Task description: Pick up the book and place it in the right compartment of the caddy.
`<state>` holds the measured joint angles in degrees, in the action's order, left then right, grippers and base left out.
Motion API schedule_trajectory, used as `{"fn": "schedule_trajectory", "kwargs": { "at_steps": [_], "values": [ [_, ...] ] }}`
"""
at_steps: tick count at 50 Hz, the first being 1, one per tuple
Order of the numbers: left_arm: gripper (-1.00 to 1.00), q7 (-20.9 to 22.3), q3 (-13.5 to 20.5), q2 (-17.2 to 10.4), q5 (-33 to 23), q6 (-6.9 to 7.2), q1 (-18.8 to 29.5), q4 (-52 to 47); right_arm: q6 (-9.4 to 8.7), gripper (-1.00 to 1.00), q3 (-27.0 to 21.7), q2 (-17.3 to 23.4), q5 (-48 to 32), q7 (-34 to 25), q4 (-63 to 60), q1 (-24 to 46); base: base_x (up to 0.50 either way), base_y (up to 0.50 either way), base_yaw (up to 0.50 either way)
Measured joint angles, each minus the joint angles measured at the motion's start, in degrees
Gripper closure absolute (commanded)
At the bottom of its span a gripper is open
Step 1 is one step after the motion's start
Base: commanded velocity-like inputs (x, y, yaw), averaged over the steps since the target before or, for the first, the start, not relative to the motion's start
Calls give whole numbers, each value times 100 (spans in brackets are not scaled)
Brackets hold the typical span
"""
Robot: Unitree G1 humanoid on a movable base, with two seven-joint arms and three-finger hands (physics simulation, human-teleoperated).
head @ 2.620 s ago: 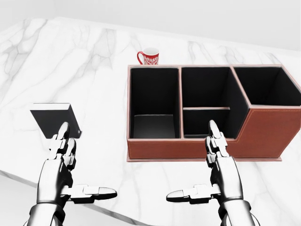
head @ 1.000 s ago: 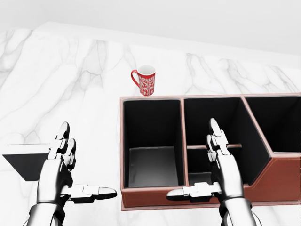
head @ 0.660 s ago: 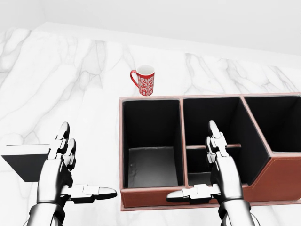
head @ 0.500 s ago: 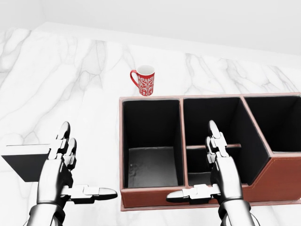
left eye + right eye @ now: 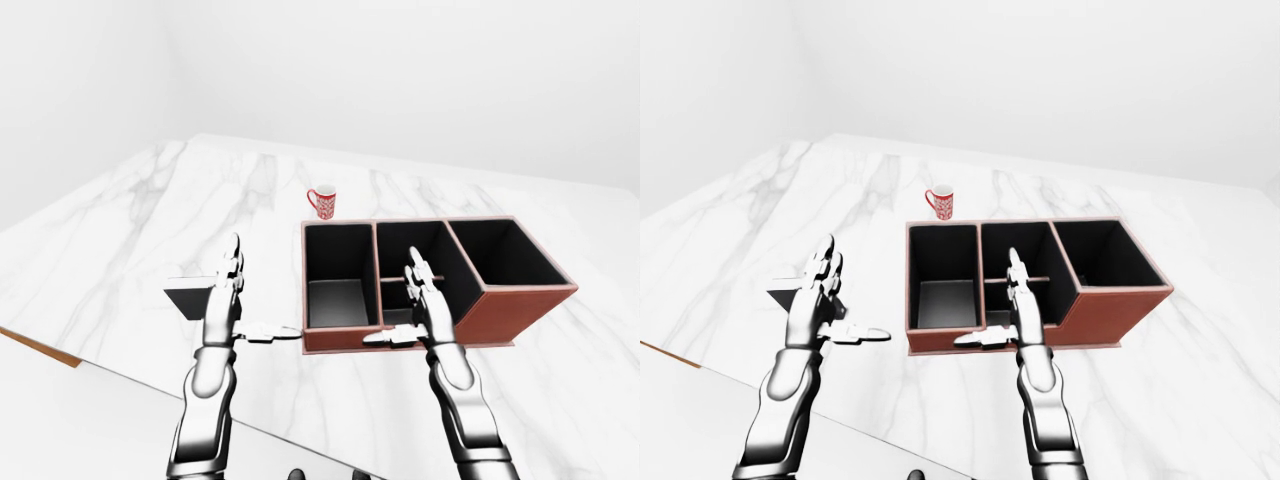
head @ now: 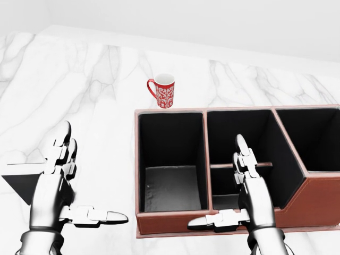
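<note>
Eye views show whole caddy (image 5: 1038,285); head crops rt.

A white marble tabletop (image 5: 130,230) with grey veining carries everything here. Its near edge runs diagonally across the lower left of the left-eye view, where a thin wooden-brown strip shows under the corner.

Three things rest on it. A red-brown caddy (image 5: 520,315) with black-lined compartments sits toward the right side of the top, its long side roughly parallel to the far edge. A red patterned mug (image 6: 164,91) with a white interior stands upright just beyond the caddy's left end, apart from it, handle pointing left. A dark book (image 6: 21,183) stands near the left side, well apart from the caddy, closer to the near edge.
</note>
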<state>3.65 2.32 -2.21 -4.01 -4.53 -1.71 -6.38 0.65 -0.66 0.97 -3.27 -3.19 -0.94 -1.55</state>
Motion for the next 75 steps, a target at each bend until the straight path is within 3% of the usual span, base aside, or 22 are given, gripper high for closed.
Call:
{"fn": "schedule_trajectory", "kwargs": {
  "at_steps": [4,11,17,24,35,46,59,75],
  "values": [
    [-100,0,42,-112,-387,180,108,-107,13,-100,15,-5,-23,-5,-43,-33,0,0,0],
    [-100,454,178,-531,-1628,953,586,-397,126,-100,33,-9,-63,-4,12,-59,0,0,0],
    [-100,1084,268,-928,-2813,953,1105,-344,98,-100,43,-12,-83,-9,-46,-72,0,0,0],
    [-100,1627,383,-1375,-3941,844,1837,312,94,-100,61,-17,-105,-13,-79,-89,0,0,0],
    [-100,2164,181,-1881,-5459,417,3162,2178,106,-100,94,-27,-140,-8,-88,-103,0,0,0],
    [-100,3591,-7,-2113,-6755,-46,3729,3231,98,-100,106,-31,-150,-7,-115,-116,0,0,0],
    [-100,3635,6,-2337,-7489,-47,4148,3641,143,-100,105,-30,-150,-7,-75,-115,0,0,0],
    [-100,3635,101,-2465,-7674,-47,4249,3750,154,-100,115,-32,-153,-15,-75,-124,0,0,0]
  ]
}}
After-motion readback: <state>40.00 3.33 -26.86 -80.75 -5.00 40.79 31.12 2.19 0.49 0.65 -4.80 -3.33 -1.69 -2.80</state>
